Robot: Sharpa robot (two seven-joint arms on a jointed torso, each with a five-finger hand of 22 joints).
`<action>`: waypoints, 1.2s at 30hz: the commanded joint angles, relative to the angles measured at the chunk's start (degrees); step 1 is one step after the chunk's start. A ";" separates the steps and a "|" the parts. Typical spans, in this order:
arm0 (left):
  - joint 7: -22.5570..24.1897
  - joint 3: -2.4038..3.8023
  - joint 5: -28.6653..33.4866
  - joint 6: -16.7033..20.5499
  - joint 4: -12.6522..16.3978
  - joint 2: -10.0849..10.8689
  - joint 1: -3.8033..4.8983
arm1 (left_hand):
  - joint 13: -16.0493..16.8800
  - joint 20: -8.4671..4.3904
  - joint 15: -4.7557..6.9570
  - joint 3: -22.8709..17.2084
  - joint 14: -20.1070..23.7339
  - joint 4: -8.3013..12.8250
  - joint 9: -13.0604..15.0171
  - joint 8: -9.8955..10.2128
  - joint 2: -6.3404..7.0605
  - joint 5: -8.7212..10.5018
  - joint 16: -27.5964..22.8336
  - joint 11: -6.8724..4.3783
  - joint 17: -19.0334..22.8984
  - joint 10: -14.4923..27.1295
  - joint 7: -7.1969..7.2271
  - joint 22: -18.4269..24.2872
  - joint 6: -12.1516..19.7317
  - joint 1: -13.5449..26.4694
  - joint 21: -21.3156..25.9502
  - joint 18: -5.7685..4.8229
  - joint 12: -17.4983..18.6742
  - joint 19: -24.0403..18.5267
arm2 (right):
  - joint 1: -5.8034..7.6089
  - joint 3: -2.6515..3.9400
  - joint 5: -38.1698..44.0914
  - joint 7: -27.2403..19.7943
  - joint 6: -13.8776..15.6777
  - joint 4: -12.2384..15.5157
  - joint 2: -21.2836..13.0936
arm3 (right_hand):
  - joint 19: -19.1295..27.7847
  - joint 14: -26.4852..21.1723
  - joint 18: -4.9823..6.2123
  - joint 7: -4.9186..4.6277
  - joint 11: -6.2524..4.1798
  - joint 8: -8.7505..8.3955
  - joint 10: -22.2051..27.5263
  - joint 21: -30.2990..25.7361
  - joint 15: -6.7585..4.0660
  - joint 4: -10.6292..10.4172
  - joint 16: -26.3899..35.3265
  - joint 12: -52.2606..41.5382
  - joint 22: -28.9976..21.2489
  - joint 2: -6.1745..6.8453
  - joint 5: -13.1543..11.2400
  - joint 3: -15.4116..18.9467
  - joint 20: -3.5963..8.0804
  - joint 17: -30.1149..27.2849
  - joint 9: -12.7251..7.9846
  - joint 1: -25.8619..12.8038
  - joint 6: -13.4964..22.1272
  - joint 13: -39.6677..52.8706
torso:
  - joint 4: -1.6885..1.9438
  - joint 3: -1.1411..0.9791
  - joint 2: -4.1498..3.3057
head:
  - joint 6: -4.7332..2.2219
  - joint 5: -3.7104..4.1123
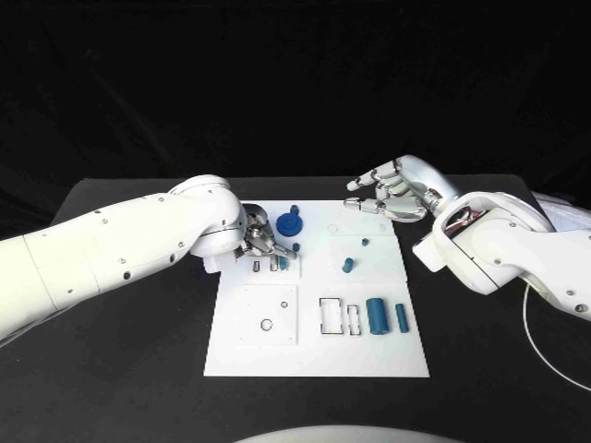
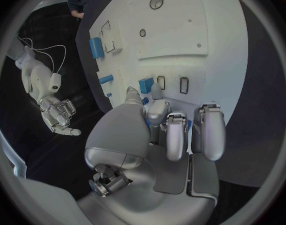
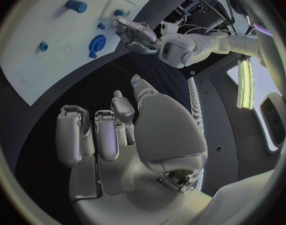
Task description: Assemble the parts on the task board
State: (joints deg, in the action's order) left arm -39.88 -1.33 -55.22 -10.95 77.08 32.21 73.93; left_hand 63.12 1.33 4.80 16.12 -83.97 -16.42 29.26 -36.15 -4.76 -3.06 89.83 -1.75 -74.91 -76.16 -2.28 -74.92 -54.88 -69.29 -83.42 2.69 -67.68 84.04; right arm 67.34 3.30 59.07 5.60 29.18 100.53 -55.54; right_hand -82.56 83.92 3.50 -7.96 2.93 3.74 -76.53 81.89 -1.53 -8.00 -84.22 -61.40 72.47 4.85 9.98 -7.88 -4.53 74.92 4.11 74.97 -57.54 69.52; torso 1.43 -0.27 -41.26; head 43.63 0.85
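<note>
Head view: on the board point(image 1: 243, 355) the gear point(image 1: 289, 223) and two small pegs point(image 1: 349, 266) look seated, while two cylinders point(image 1: 374, 317) lie loose beside an empty slot, so much is left, I judge. Left hand point(image 1: 259, 242) pinches a blue part point(image 2: 145, 121) over the board's left slots. Right hand point(image 1: 392, 191) hovers off the far edge, fingers loosely curled, holding nothing

A black table point(image 1: 136, 369) stands against a wholly dark backdrop. Past the table, the right wrist view shows a dim room with a bright vertical light strip point(image 3: 245, 82) and a pale window point(image 3: 274, 120) beside it.
</note>
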 commanded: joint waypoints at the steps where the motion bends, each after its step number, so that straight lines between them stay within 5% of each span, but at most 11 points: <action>1: -0.30 0.05 -0.29 -1.27 -0.15 -0.32 0.09 | 0.12 -0.47 0.49 0.01 -6.03 0.30 0.25 -0.33 -0.05 0.21 0.17 -0.08 -15.09 -0.27 0.12 -5.62 0.47 -0.71 -0.37 -0.67 -0.33 3.09 | 0.01 0.00 0.44 0.13 -1.01 -0.07 0.15 | 0.29 3.88 0.13 0.00 -0.03 0.27 0.37 -0.31 0.12 0.08 0.38 0.31 -0.05 -0.32 0.29 0.33 -0.06 5.12 0.09 -0.17 -0.26 -0.05 | 0.07 -0.02 -0.01 | 0.02 0.05; 23: -0.13 -0.04 -0.29 -3.93 -2.91 -2.09 0.05 | 0.36 -0.50 0.55 -2.55 -6.03 2.01 2.60 -1.55 -2.18 0.14 0.17 -0.18 -15.09 -0.31 0.23 -6.23 1.43 -5.38 -0.68 -0.76 -0.44 3.18 | 0.01 -0.03 0.43 0.18 -1.70 -0.13 0.40 | 0.32 3.86 0.14 0.01 -0.04 0.27 0.37 -0.35 0.11 0.04 0.42 0.35 -0.11 -0.35 0.34 0.38 -0.05 5.07 0.09 -0.16 -0.29 -0.08 | 0.07 0.03 0.01 | 0.41 0.09; 28: 0.33 -0.10 -0.26 -3.35 -2.91 -2.02 0.05 | 0.06 -0.92 1.13 -8.48 -6.03 6.37 2.98 -0.90 -5.37 -0.09 0.17 -0.86 -15.09 0.16 0.94 -6.20 2.91 -13.46 -0.59 -0.71 0.11 3.10 | 0.01 -0.03 0.43 0.19 -1.79 -0.16 0.42 | 0.32 3.86 0.14 0.01 -0.04 0.27 0.37 -0.35 0.11 0.04 0.42 0.35 -0.11 -0.35 0.34 0.38 -0.05 5.07 0.09 -0.16 -0.29 -0.08 | 0.07 0.02 0.03 | 0.50 0.12; 30: 0.54 -0.12 -0.16 -3.22 -2.84 -1.90 0.05 | -0.31 -1.11 1.24 -11.55 -6.03 8.38 2.83 -0.07 -5.65 -3.15 0.17 -0.87 -15.09 0.70 0.84 -6.14 3.96 -16.86 -0.52 -0.70 0.75 3.05 | 0.01 -0.03 0.43 0.20 -1.83 -0.18 0.42 | 0.32 3.86 0.14 0.01 -0.04 0.27 0.37 -0.35 0.11 0.04 0.42 0.35 -0.11 -0.35 0.34 0.38 -0.05 5.07 0.09 -0.16 -0.29 -0.08 | 0.08 0.04 0.03 | 0.54 0.15; 33: 0.84 -0.13 -0.01 -3.16 -2.66 -1.68 0.05 | -0.75 -0.96 0.88 -15.45 -6.03 9.02 2.87 0.57 -4.35 -4.44 0.17 -0.43 -15.09 1.01 0.30 -6.34 4.31 -17.97 -0.60 -0.76 1.44 3.06 | 0.01 -0.03 0.39 0.19 -1.88 -0.22 0.43 | 0.32 3.86 0.14 0.01 -0.04 0.27 0.37 -0.35 0.11 0.04 0.42 0.35 -0.11 -0.35 0.34 0.38 -0.05 5.07 0.09 -0.16 -0.29 -0.08 | 0.08 0.02 0.00 | 0.58 0.15; 36: 1.04 -0.14 0.30 -3.18 -2.37 -1.42 0.05 | -1.13 -0.66 0.42 -23.75 -6.03 8.12 3.36 1.15 -0.46 -4.60 0.17 -0.35 -15.09 0.88 -0.24 -6.52 4.07 -16.43 -0.60 -0.73 1.99 3.04 | 0.01 -0.03 0.24 0.19 -1.93 -0.24 0.46 | 0.32 3.86 0.14 0.01 -0.04 0.27 0.37 -0.35 0.11 0.04 0.42 0.35 -0.11 -0.35 0.34 0.38 -0.05 5.07 0.09 -0.16 -0.29 -0.08 | 0.08 0.04 0.02 | 0.59 0.16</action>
State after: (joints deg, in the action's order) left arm -39.28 -1.41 -55.06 -13.58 74.79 30.54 73.96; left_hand 61.44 0.61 5.55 -6.16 -84.11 -8.46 32.65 -35.21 -6.82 -7.31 89.82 -2.16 -74.95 -75.34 -2.32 -74.90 -50.51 -85.80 -83.87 2.70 -65.67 83.94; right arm 67.34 3.27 59.08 5.82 28.09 100.28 -55.15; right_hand -82.56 83.92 3.50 -7.95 2.94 3.74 -76.53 81.89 -1.53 -7.98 -83.99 -61.40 72.42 4.85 9.97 -7.90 -4.53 74.92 4.14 74.97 -57.54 69.53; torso 1.50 -0.24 -41.25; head 44.22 1.00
